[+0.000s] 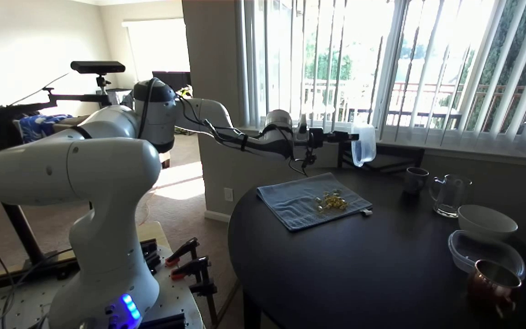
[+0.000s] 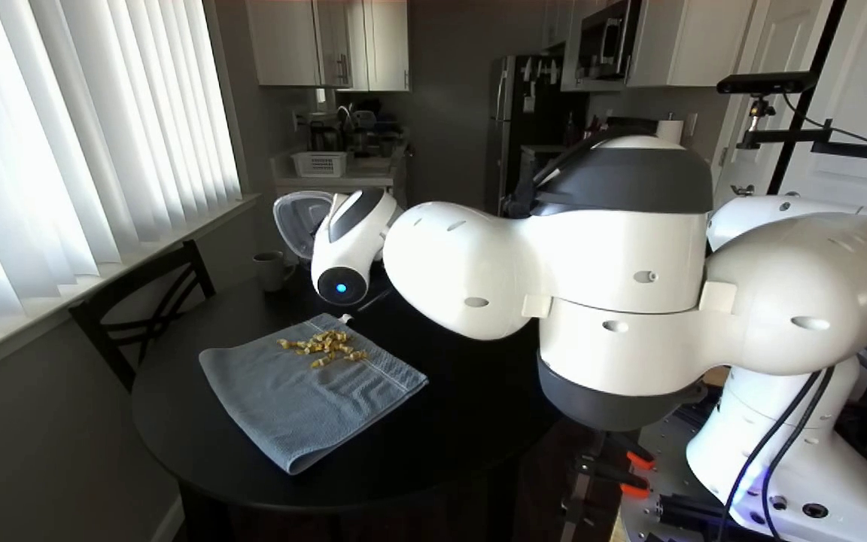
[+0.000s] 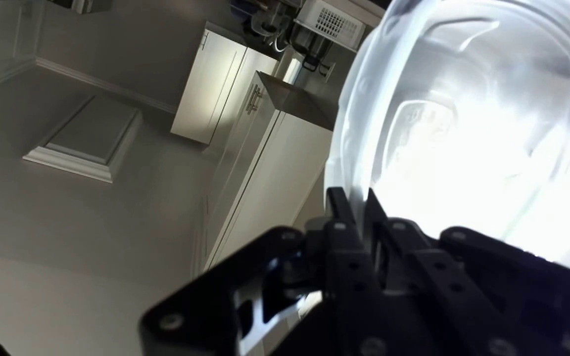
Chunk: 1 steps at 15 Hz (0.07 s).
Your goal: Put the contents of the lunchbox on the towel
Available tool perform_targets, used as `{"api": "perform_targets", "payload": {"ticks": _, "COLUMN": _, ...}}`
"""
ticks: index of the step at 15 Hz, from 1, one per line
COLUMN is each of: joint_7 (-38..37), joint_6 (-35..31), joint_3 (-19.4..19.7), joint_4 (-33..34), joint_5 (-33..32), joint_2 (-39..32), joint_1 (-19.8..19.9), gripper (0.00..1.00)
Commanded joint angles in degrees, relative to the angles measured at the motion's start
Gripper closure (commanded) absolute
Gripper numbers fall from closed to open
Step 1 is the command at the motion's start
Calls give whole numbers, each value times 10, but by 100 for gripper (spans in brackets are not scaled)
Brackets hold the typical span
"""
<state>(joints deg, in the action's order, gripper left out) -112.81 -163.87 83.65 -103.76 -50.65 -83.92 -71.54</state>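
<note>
The lunchbox (image 1: 366, 148), a whitish-clear container, is held up on its side above the table's far part. It also shows in an exterior view (image 2: 299, 223), partly behind the arm, and fills the right of the wrist view (image 3: 473, 118). My gripper (image 1: 353, 136) is shut on its rim, and the fingers (image 3: 354, 198) pinch the rim in the wrist view. No food shows inside, though glare covers part of it. The contents (image 1: 333, 202), yellowish-brown bits, lie in a cluster on the grey-blue towel (image 1: 286, 196). Both bits (image 2: 326, 345) and towel (image 2: 283, 399) show in both exterior views.
The round black table (image 1: 372, 265) also holds a grey mug (image 1: 415, 180), a glass mug (image 1: 453, 195), a white bowl (image 1: 486, 222), another clear container (image 1: 466, 256) and a copper mug (image 1: 494, 288). A dark chair (image 2: 151, 324) and the window blinds (image 1: 427, 68) stand beyond the table.
</note>
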Motion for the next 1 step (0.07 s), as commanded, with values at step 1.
{"api": "perform_targets", "payload": {"ticks": 1, "joint_7": -62, "joint_6": 40, "joint_3": -26, "joint_4": -7, "joint_5": -52, "joint_2": 0, "joint_1": -1, "gripper": 92}}
